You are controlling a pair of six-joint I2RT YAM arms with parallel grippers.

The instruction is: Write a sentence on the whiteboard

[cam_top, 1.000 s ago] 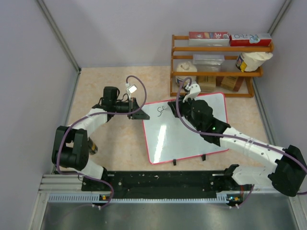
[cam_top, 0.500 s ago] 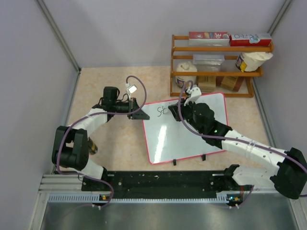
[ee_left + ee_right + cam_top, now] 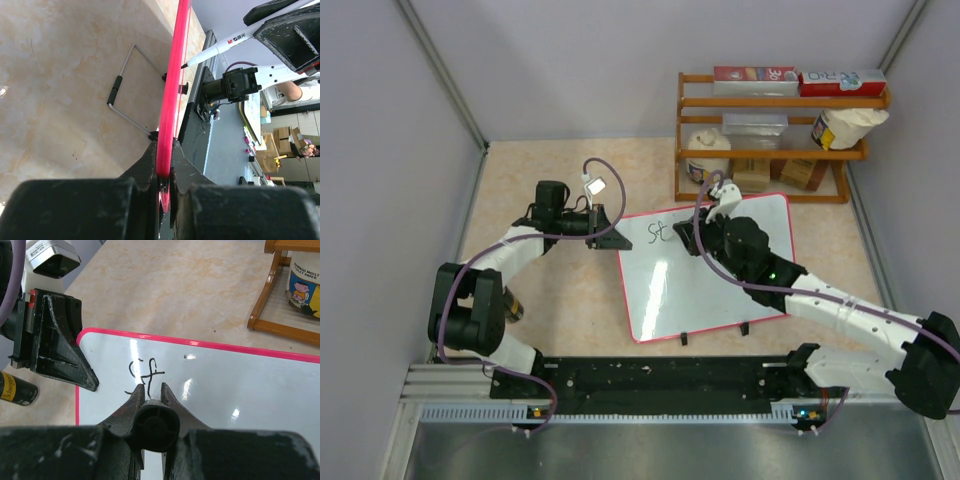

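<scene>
The whiteboard (image 3: 692, 290), red-framed and glossy white, stands tilted on the table between my arms. My left gripper (image 3: 612, 240) is shut on its top-left edge; the left wrist view shows the red frame (image 3: 172, 95) clamped between the jaws of that gripper (image 3: 164, 172). My right gripper (image 3: 704, 226) hovers over the board's upper left, shut on a white marker pen (image 3: 220, 46) whose black rear end (image 3: 156, 426) fills the gap between the jaws. The sentence (image 3: 145, 372) is only two black letters, "St", just ahead of the right gripper (image 3: 151, 388). The pen tip is hidden there.
A wooden shelf (image 3: 775, 152) with boxes, a jar and a cup stands behind the board at the back right. A dark can (image 3: 512, 308) lies by the left arm, also in the right wrist view as a can (image 3: 15, 389). A wire stand (image 3: 125, 97) props the board.
My right gripper has crept slightly down the board with the pen, and the writing has grown a little. The left arm and board have not moved.
</scene>
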